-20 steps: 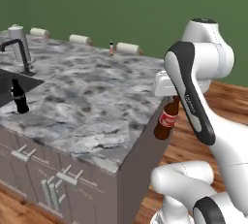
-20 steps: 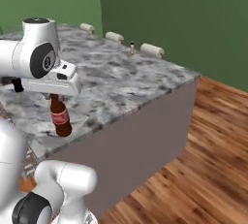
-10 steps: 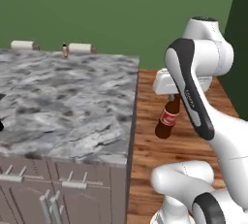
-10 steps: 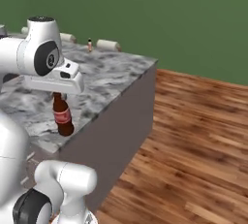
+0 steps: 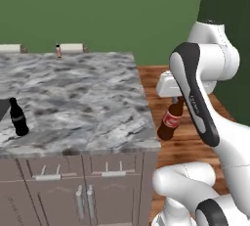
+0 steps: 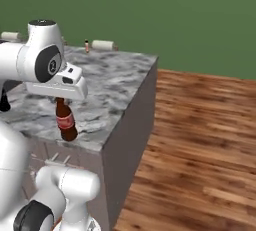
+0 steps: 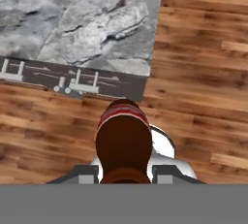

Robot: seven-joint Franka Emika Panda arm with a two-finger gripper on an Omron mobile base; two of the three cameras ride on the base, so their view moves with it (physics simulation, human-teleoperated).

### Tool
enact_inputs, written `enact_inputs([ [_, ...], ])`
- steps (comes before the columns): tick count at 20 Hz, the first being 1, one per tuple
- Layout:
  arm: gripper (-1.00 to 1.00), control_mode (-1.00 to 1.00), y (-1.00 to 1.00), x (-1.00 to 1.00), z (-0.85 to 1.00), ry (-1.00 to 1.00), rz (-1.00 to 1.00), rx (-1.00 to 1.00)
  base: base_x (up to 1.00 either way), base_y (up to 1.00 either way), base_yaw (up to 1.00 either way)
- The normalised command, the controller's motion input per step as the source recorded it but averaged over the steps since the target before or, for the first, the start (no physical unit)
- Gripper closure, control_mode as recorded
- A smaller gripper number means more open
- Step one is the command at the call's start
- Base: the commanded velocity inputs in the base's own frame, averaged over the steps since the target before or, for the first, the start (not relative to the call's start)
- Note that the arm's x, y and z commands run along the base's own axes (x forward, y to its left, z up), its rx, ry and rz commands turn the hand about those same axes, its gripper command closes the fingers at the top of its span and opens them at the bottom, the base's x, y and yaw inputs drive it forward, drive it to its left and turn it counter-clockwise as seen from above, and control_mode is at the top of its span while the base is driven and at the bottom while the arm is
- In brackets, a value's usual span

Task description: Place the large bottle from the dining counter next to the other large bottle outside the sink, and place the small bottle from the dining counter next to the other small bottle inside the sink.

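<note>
Swinging round with the driving base, the left base camera now faces the counter's front more squarely, where half a second ago it looked along it at a slant; the brown bottle hangs in the same grip as before. At far left of the left base view, the other large bottle (image 5: pixel 18 118), all dark, stands upright on the dining counter (image 5: pixel 88 98) near its front edge. Farther back, the small bottle (image 5: pixel 58 51) stands by the counter's far edge, between two pale stool cushions (image 5: pixel 72 47). Grey cabinet doors (image 5: pixel 83 191) with metal handles run below the stone top. To the right, past the counter's corner and over the wooden floor (image 5: pixel 156 73), the gripper (image 5: pixel 175 100) is clenched on the neck of the large bottle (image 5: pixel 171 121), which hangs slightly tilted, clear of the counter. In the right base view the same bottle (image 6: pixel 65 121) hangs beneath the hand, in front of the marbled top. The hand view looks down the bottle (image 7: pixel 124 138), fingers (image 7: pixel 82 173) pressed at either side.
</note>
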Motion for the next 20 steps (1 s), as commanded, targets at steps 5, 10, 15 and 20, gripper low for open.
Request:
enact_inputs([
  [5, 1.00, 1.00, 0.00, 0.00, 0.00, 0.00, 0.00, 0.00, 0.15, 1.00, -0.31],
  [10, 1.00, 1.00, 0.00, 0.00, 0.00, 0.00, 0.00, 0.00, 0.00, 1.00, -0.20],
  [15, 1.00, 1.00, 0.00, 0.00, 0.00, 0.00, 0.00, 0.00, 0.01, 0.98, -0.13],
  [20, 1.00, 1.00, 0.00, 0.00, 0.00, 0.00, 0.00, 0.00, 0.04, 0.65, -0.12],
])
